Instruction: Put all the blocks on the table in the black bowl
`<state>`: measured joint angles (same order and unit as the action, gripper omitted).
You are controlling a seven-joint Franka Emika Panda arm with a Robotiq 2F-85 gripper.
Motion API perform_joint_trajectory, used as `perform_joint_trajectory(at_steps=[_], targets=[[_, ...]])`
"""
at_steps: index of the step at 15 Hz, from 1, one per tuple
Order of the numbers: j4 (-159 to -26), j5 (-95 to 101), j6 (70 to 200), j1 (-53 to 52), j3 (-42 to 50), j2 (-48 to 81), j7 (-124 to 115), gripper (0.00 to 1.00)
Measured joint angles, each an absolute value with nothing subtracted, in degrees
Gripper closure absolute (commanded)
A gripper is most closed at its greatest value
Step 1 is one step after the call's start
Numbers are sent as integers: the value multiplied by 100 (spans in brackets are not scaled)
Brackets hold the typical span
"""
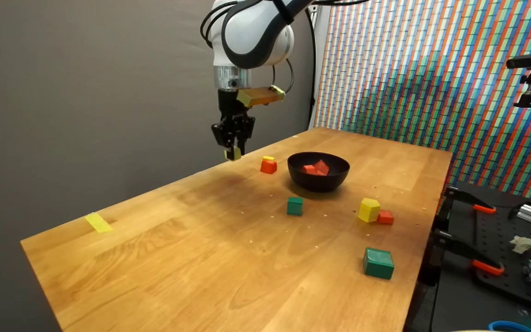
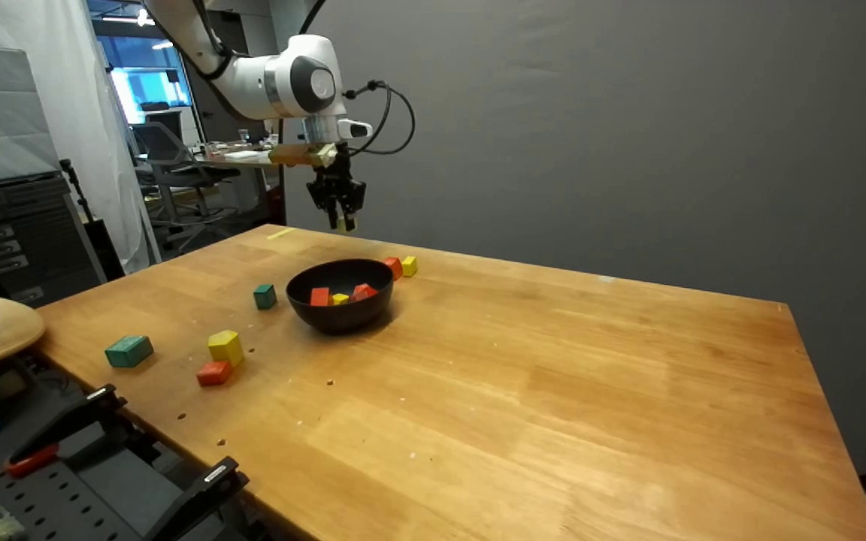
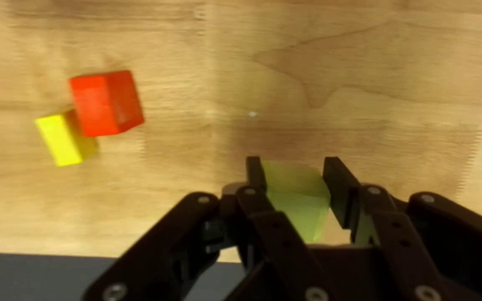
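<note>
In an exterior view the gripper hangs near the edge of the table along the grey backdrop, fingers closed on a yellowish block held clear of the top, presumably for carrying over the rim of the black bowl. In an exterior view the bowl holds red blocks and a yellow one; a large green block lies by the opposite long edge. Wrist view: pads flank opposite faces, likely for firmness; red block and yellow block lie close together, perhaps touching.
</note>
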<state>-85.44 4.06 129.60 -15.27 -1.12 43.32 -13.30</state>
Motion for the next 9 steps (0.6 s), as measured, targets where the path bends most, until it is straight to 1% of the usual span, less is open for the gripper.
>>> perform_joint_trajectory(at_steps=[4,9], targets=[[-9687,857,12933,-1494,196,3392,-1353,83],[-11270,859,12873,-1109,216,2395,-1349,83]])
